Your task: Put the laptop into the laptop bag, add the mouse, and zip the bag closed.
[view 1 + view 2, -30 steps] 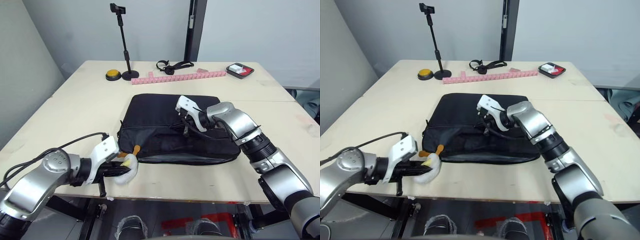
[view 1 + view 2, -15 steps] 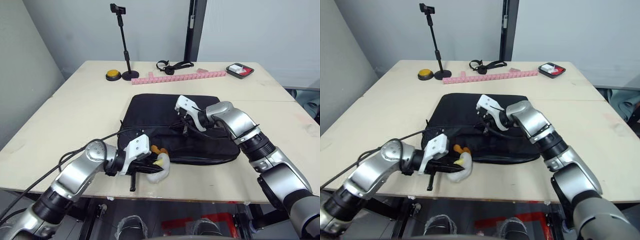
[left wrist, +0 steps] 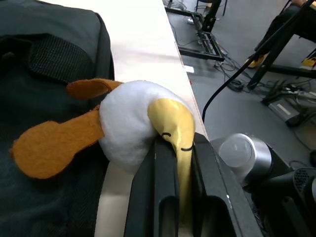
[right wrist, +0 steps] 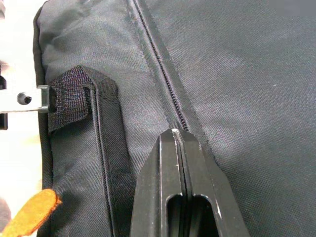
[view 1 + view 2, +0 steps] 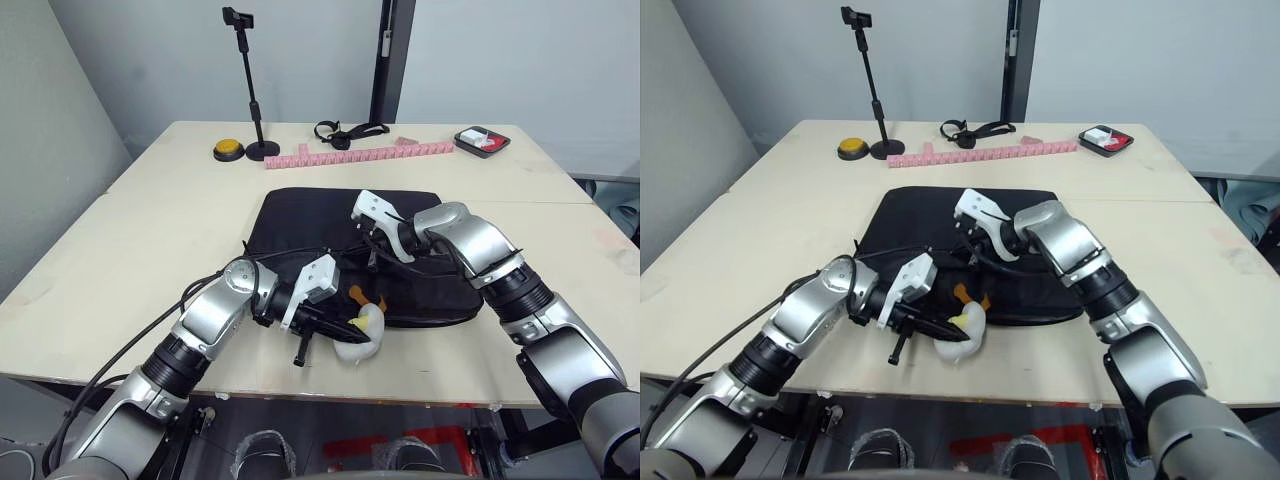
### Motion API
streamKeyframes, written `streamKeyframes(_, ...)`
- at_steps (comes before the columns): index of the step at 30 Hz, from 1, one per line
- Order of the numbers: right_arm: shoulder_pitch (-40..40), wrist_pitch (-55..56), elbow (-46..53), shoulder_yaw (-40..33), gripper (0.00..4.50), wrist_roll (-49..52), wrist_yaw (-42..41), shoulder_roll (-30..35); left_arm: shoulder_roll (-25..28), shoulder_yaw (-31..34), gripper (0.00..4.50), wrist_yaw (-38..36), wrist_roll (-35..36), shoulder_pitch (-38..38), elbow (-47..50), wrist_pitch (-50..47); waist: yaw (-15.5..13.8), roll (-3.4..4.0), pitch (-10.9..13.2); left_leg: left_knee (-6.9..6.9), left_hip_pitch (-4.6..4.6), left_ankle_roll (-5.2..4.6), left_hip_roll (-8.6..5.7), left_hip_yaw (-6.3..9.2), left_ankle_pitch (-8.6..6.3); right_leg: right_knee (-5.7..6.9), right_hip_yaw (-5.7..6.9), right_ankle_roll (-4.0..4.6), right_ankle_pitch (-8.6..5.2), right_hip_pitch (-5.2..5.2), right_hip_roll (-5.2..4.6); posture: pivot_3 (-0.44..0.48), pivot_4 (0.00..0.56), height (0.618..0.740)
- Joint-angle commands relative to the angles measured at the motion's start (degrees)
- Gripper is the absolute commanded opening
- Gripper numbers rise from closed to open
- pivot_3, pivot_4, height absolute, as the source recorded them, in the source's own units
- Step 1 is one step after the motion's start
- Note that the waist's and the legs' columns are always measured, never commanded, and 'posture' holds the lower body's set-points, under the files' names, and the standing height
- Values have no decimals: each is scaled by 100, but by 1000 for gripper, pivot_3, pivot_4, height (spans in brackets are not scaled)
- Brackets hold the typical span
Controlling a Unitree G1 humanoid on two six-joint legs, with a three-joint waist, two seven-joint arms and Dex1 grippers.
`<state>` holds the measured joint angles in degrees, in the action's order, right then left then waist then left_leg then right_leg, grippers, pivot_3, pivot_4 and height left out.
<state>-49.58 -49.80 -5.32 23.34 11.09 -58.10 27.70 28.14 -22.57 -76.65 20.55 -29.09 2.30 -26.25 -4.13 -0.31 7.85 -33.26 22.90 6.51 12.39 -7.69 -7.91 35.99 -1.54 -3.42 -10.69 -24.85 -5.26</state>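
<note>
At the near edge of the pale wooden tabletop (image 5: 140, 250), the left hand (image 5: 335, 322) gripped a fluffy white-and-yellow toy (image 5: 361, 329) with orange feet; its fingers (image 3: 165, 197) pinched the toy's yellow part, and the toy lay against the bag's near edge. The black bag (image 5: 310, 220) lay flat in the middle of the tabletop, a strap handle (image 4: 101, 148) along its near side. The right hand (image 5: 371, 258) rested on the bag's top, fingers (image 4: 178, 187) pressed together on the zipper line (image 4: 158, 64); whether they pinched the pull could not be told.

Toward the far edge stood a black phone stand (image 5: 248, 85) on a round base, with a yellow button (image 5: 227, 151) just left of it. A row of pink blocks (image 5: 365, 153) ran rightward from there, a tangle of black straps (image 5: 345, 131) lay behind it, and a small dark tray (image 5: 482, 140) sat at the far right. Beyond the tabletop rose grey walls and a dark vertical post (image 5: 390, 60).
</note>
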Motion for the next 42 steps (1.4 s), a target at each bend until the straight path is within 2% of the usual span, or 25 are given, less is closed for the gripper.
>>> streamKeyframes(1,115,-107,8,24,0,-137,118,123,183,87,1045,-127,57,2,90,-75,-6,0,0,0,0,0,0,0,0,0,0,0,0,0,0,0,150,739)
streamKeyframes(7,97,-116,11,-11,0,-110,164,102,395,241,3117,111,-123,172,330,227,-39,1,0,-2,0,0,0,1,0,2,0,0,0,0,0,0,150,739)
streamKeyframes(15,102,-75,2,-22,0,-107,200,119,1072,791,3117,-37,533,480,1103,-299,-43,3,2,0,-2,1,3,1,0,5,2,0,0,-2,1,0,150,739)
streamKeyframes(20,132,-66,76,-112,0,-64,235,149,1475,1671,3117,-102,1281,546,1395,-642,-33,5,3,0,-1,2,3,2,0,9,2,-1,0,-6,3,0,150,739)
streamKeyframes(23,180,-126,272,-295,0,67,193,236,1735,2054,3117,-148,1476,614,1337,-687,-39,6,4,2,-1,3,3,2,1,6,1,-1,-1,-5,4,0,150,739)
streamKeyframes(33,743,-596,1711,-1713,0,1141,-158,1273,2316,3491,3117,-26,2044,535,768,-829,-111,8,11,17,10,4,5,-4,0,-12,1,-2,-2,-18,7,0,150,739)
streamKeyframes(38,1507,-522,2334,-2794,0,1818,-628,2210,2582,3646,3117,-125,1974,645,766,-687,-142,7,11,25,21,3,6,-5,-1,-29,3,-2,-2,-23,7,0,150,739)
streamKeyframes(41,2123,-605,2537,-3683,0,2205,-926,2823,2691,3638,3117,-157,1869,630,689,-563,-161,6,12,25,23,1,5,-6,-2,-33,3,-2,-2,-24,6,0,150,739)
streamKeyframes(42,2322,-676,2606,-4003,538,2372,-1034,3000,2717,3630,3191,-196,1836,617,621,-507,-172,5,13,25,24,1,5,-5,-1,-33,4,-2,-2,-24,6,0,150,739)
